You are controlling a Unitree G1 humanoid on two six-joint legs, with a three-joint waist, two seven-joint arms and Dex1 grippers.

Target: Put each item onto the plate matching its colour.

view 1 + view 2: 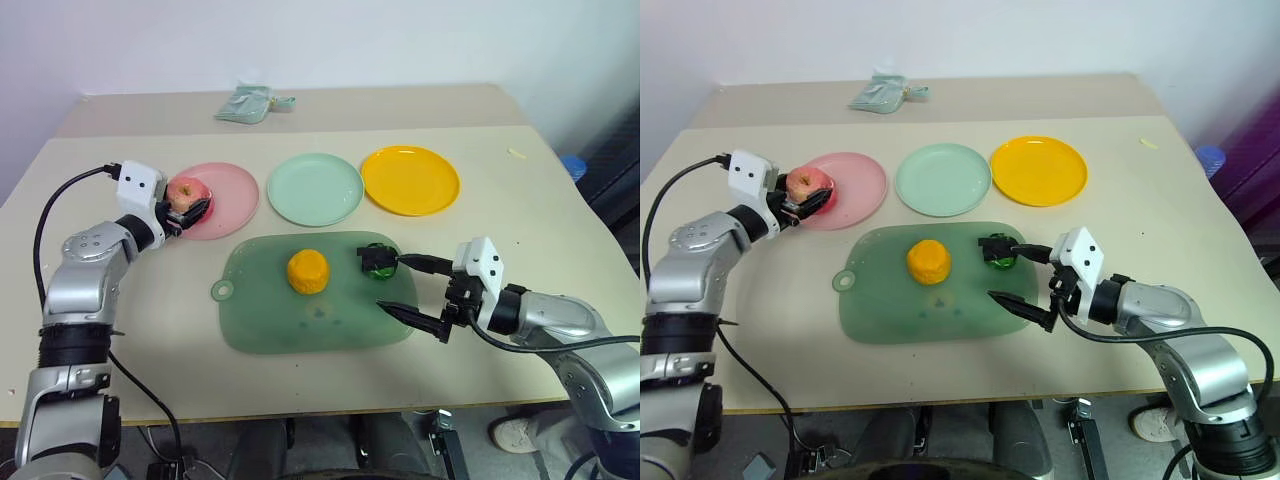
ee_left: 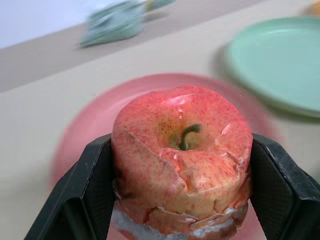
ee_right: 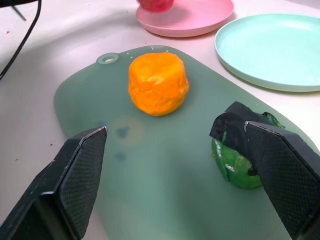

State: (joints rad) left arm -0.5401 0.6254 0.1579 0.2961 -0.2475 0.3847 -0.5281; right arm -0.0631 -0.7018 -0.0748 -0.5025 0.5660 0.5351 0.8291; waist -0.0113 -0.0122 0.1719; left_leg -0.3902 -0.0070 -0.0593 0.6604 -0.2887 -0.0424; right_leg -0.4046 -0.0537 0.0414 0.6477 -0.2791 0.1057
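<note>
My left gripper (image 1: 188, 206) is partly open around the pink-red apple (image 1: 185, 192), which is over the left part of the pink plate (image 1: 232, 195). Whether the apple rests on the plate I cannot tell. In the left wrist view the apple (image 2: 182, 160) sits upright between the two black fingers (image 2: 82, 200). The round orange fruit (image 1: 308, 271) and the dark green lumpy piece (image 1: 378, 262) lie on the translucent green board (image 1: 270, 325). My right gripper (image 1: 391, 283) stands open just right of the green piece, one fingertip next to it. The mint green plate (image 1: 315, 188) and the yellow-orange plate (image 1: 410, 180) hold nothing.
A folded pale green cloth (image 1: 250, 103) lies at the back of the table. The three plates stand in a row behind the board. A black cable (image 1: 60, 200) loops from my left wrist. Bare table lies to the right of the yellow-orange plate.
</note>
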